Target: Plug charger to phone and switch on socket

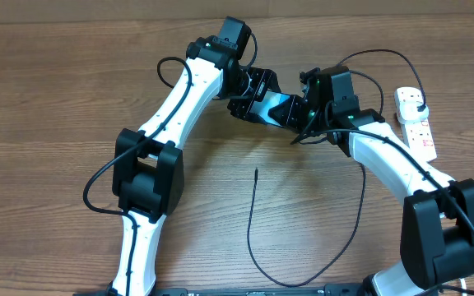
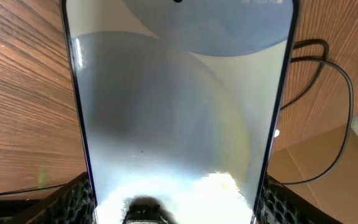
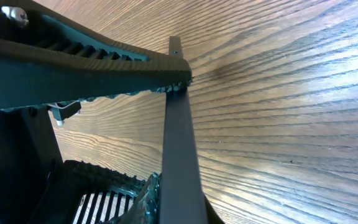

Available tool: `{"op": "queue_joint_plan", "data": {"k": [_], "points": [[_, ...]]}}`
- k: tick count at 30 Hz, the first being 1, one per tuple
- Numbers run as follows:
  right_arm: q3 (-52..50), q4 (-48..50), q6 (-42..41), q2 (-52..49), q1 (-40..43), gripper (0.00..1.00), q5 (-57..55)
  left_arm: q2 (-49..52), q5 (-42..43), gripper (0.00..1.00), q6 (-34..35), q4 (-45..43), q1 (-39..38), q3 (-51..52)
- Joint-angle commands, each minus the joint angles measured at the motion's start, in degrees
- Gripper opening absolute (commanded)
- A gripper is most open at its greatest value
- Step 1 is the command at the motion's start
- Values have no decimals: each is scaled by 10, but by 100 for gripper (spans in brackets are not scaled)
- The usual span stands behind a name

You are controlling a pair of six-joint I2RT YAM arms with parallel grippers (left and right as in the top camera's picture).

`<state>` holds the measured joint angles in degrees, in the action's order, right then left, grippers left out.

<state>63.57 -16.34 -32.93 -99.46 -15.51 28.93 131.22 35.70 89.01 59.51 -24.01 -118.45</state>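
The phone (image 1: pixel 282 107) has a lit cyan screen and is held off the table between both grippers. My left gripper (image 1: pixel 257 92) is shut on its long edges. In the left wrist view the screen (image 2: pixel 179 112) fills the frame between the finger pads (image 2: pixel 176 202). My right gripper (image 1: pixel 304 113) is shut on the phone's other end. In the right wrist view the phone shows edge-on (image 3: pixel 176 124) between the fingers (image 3: pixel 179 208). The charger (image 1: pixel 251 222) lies loose on the table, its tip (image 1: pixel 256 170) free. The socket (image 1: pixel 420 131) lies at the far right with a white plug (image 1: pixel 418 106) in it.
The charger cable loops along the table's near edge (image 1: pixel 295 284) and rises under the right arm. Black cables hang by the phone in the left wrist view (image 2: pixel 334 68). The left gripper's finger crosses the right wrist view (image 3: pixel 73 56).
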Motion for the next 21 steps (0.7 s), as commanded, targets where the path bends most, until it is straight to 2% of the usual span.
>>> {"op": "queue_joint_plan", "data": {"k": [1,2,3,6,8,9,10,11,18,21], "points": [[12,6,3,-4,-3,4,4,-1,1,5,1,-2,-3,-18],[13,6,3,-4,-3,4,5,-1,1,4,1,-2,-3,-18],[12,6,3,-4,-3,4,5,-1,1,8,1,-2,-3,-18],[13,6,1,-4,-3,4,6,-1,1,32,1,-2,-3,-18],[13,6,1,-4,-2,4,7,-1,0,69,1,-2,-3,-18],[13,6,1,-4,-2,4,7,-1,0,74,0,-2,-3,-18],[13,6,1,-4,-2,4,7,-1,-2,90,-3,-2,-3,-18],[13,6,1,-4,-2,4,7,-1,-2,100,-3,-2,-3,-18],[13,13,1,-4,-1,4,6,-1,19,100,-3,-2,11,-18],[13,17,1,-4,4,4,6,-1,38,100,-24,-2,27,-18]]}}
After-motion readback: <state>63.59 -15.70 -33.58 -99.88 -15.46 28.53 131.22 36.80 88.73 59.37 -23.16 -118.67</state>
